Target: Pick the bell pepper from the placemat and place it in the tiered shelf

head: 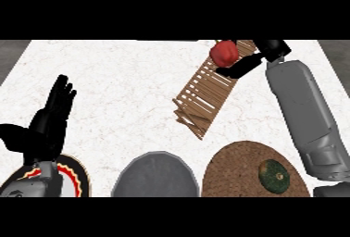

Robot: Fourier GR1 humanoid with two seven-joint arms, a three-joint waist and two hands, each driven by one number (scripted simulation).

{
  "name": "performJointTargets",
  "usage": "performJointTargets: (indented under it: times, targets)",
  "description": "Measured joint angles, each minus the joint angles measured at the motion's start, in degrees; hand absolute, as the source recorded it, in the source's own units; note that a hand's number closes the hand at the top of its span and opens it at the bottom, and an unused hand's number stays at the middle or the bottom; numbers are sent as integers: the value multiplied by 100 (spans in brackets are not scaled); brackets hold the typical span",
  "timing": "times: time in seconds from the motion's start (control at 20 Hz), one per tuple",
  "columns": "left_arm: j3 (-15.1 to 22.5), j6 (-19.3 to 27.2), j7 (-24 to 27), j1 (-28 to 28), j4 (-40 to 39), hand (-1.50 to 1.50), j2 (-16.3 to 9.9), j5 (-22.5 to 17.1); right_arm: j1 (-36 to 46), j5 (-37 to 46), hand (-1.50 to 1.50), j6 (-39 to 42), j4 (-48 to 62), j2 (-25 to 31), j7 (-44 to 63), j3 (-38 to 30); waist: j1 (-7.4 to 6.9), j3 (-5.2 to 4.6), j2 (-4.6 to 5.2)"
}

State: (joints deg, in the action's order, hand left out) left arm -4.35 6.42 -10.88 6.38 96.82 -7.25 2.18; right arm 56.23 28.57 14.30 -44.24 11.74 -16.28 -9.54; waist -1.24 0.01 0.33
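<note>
The red bell pepper (223, 53) sits on the slatted wooden tiered shelf (203, 92), with the right hand (254, 59) just beside it — fingers around it, grip unclear. Below lie a brown woven round placemat (239, 171) bearing a dark green squash (275, 176), a grey plate (156, 176) and a patterned plate (75, 178). The left hand (48, 122) rests open at the left, fingers up.

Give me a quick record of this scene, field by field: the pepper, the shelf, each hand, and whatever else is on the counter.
bell pepper: red, at the far top end of the shelf
tiered shelf: wooden slats, running diagonally
right hand: at the pepper, over the shelf; grip unclear
left hand: open, resting at the view's left
placemat: round, brown, woven
on placemat: dark green squash
other: grey plate; patterned plate
</note>
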Motion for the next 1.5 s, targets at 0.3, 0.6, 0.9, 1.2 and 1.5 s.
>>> performJointTargets:
  times: [0.3,0.6,0.9,1.2,1.5]
  targets:
    - [-38,8,104,-53,-55,0,33,13,346,-67,-150,157,785,41,-294,-66,10,0,-3]
    - [-48,-13,109,-103,-23,0,65,-13,603,-433,-150,432,936,46,-451,-300,40,0,-13]
    - [-66,8,54,-5,-22,0,53,11,950,-1020,-150,786,1155,466,-211,-869,42,0,-12]
    - [-105,-48,39,-19,11,0,4,-23,1224,-1362,-150,886,1626,1277,244,-1405,6,-1,10]
    - [-14,-72,92,17,10,0,67,-11,1178,-1444,-150,1373,2324,2370,178,-1705,-99,7,74]
